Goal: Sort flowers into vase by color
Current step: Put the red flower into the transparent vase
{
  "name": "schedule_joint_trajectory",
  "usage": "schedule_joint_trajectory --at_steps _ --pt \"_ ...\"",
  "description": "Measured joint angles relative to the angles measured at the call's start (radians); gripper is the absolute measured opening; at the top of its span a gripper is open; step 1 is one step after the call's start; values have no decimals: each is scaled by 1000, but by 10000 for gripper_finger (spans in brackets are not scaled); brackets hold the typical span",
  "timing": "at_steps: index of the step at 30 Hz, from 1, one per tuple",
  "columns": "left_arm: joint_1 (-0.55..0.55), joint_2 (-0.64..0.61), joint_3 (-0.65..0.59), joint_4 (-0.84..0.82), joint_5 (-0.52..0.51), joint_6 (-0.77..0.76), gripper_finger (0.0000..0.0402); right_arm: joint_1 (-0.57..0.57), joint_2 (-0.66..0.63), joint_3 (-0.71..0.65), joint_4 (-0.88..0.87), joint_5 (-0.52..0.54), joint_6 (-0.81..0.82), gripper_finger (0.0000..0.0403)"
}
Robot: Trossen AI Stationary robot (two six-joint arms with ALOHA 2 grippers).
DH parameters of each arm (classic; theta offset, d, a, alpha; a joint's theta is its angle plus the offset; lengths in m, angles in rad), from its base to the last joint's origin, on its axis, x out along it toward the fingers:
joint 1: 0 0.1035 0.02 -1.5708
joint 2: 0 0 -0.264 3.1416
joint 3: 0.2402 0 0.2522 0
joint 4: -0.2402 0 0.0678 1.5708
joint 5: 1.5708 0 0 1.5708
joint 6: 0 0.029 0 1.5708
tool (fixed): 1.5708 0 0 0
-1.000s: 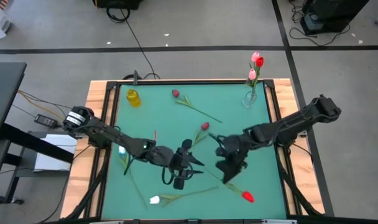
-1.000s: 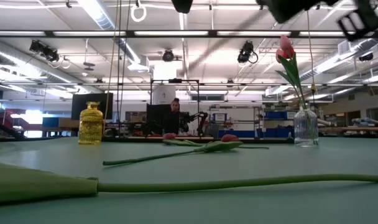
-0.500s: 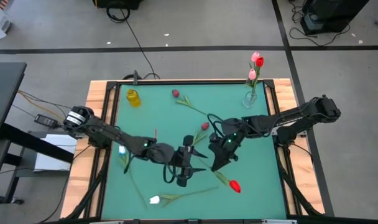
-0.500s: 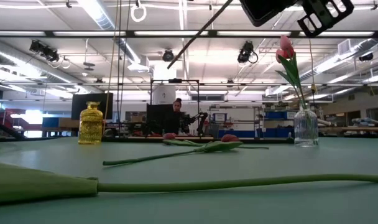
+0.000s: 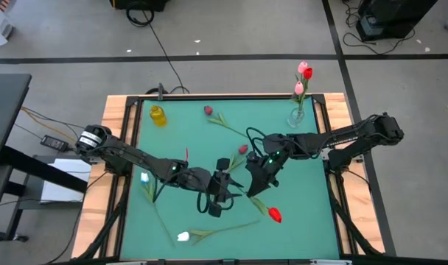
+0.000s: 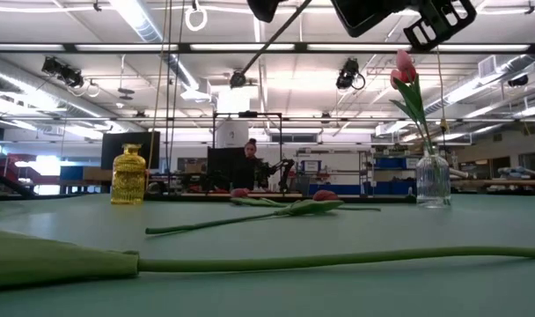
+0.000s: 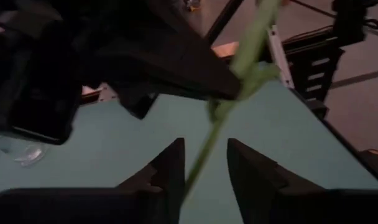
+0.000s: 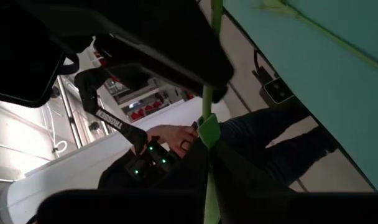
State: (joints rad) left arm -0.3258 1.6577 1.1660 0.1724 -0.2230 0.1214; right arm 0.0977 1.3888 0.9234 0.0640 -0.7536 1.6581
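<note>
A bright red tulip [image 5: 274, 215] is held above the green table's middle by my right gripper [image 5: 252, 188], which is shut on its green stem [image 8: 207, 106]. My left gripper [image 5: 230, 185] faces it from the table's left. Its open fingers stand on either side of the same stem [image 7: 204, 152], and I see no touch. Far right, a clear glass vase [image 5: 296, 116] holds pink and red tulips [image 5: 303, 71]. A yellow vase [image 5: 158, 115] stands far left. Dark red tulips [image 5: 208, 110], [image 5: 242, 149] and a white one [image 5: 183, 236] lie flat on the table. My right gripper pinches the red tulip's stem between its two fingers, at a leaf joint [image 8: 207, 132] partway between the bud and the cut end. The fingers come almost level from the table's right and lie across the stem. The tulip is lifted clear, its bud [image 5: 274, 215] toward the near edge.
Another stem with leaves [image 5: 149, 188] lies under my left arm near the table's left side. The white tulip's long stem [image 6: 250, 261] runs along the near edge. A raised dark frame [image 5: 128, 132] borders the table. A person sits far back in the room [image 6: 248, 154].
My right gripper has swung toward the table's left and a little toward its far edge, to just in front of my left gripper. It has carried the red tulip along. The bud has gone left and away from the near edge, and the stem now passes between my left fingers.
</note>
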Motion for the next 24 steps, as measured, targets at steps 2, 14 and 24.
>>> schedule_joint_trajectory --at_steps 2,14,24 --pt "6 0 0 -6 0 3 100 -2 0 0 14 0 0 30" --pt "9 0 0 -57 5 6 8 -9 -1 0 25 43 -168 67" --pt "3 -2 1 -126 24 -6 5 -66 -20 0 136 1 -398 182"
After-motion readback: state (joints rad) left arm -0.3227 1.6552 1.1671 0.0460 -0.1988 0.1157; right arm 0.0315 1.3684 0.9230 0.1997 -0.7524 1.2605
